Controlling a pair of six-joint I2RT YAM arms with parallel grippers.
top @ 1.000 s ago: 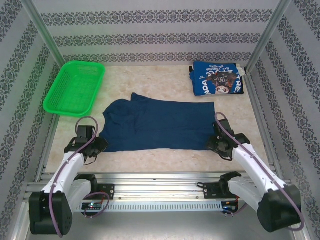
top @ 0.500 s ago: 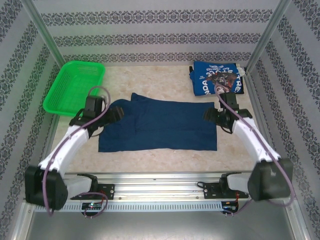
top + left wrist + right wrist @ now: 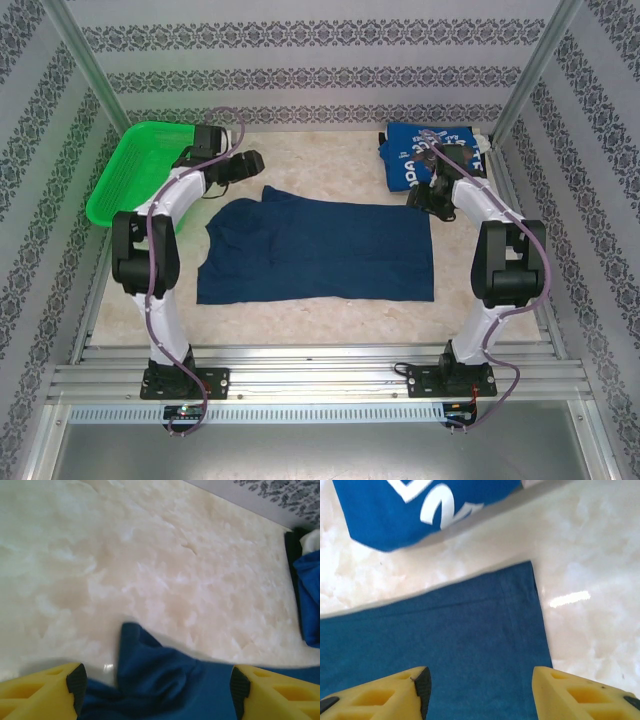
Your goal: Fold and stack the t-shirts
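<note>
Navy shirt (image 3: 320, 250) flat | left gripper (image 3: 250, 163) over its far-left sleeve, released | right gripper (image 3: 422, 198) over its far-right corner, released | blue shirt (image 3: 402, 150) beyond, folded

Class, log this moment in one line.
dark navy cloth t-shirt: flat, unheld | bright blue printed t-shirt: folded, far-right | left fingers: open over navy sleeve | right fingers: open over navy corner

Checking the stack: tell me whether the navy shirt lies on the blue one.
No, the navy shirt lies flat, apart from the folded blue shirt.
</note>
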